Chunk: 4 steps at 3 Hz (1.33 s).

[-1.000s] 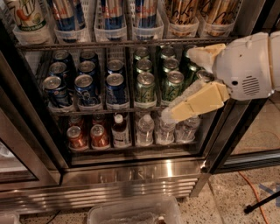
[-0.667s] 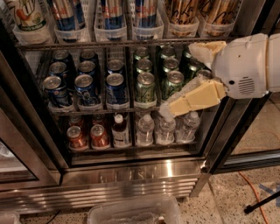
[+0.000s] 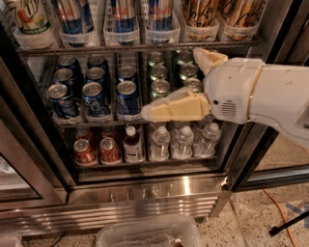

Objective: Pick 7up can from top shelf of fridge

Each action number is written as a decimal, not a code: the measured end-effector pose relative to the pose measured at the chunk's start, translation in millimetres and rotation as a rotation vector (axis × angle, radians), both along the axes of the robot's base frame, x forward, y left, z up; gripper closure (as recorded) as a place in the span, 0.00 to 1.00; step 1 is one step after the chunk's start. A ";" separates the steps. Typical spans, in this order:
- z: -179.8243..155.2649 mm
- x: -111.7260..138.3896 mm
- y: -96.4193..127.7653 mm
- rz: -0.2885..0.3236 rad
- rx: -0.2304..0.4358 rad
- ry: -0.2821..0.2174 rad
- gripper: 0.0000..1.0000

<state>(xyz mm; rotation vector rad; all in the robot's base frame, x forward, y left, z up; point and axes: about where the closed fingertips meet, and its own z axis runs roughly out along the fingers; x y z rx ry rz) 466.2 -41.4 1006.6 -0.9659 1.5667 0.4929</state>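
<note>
Two cream fingers [image 3: 176, 107] of the gripper [image 3: 171, 82] stood spread wide apart with only air between them: the gripper was released and held no can. Lower finger lay nearly level, pointing left, its tip in front of the middle rack between the blue cans [image 3: 96, 91] and the green cans [image 3: 159, 77]; whether it touched any of them could not be told. Upper finger angled up and left, tip just under the top shelf [image 3: 145, 48]. White arm housing [image 3: 260, 96] came in from the right, covering the right end of the middle rack. 7up can [image 3: 26, 14] sat upright in a clear bin [image 3: 34, 38] at the far left of the top shelf, well apart from the gripper, up and to its left. Tall cans [image 3: 123, 12] filled the bins beside it. Bottom rack of the fridge [image 3: 145, 198]: red cans [image 3: 96, 150] at left, water bottles [image 3: 183, 142] at right, a dark bottle [image 3: 131, 144] between. Clear tub [image 3: 149, 231] on the floor before the steel base; orange cable [image 3: 285, 212] at right.
</note>
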 end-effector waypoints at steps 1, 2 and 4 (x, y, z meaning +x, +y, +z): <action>22.4 3.9 55.3 -0.047 0.111 -0.036 0.00; 22.4 3.9 55.3 -0.048 0.111 -0.037 0.00; 34.1 18.1 70.9 -0.135 0.176 -0.089 0.00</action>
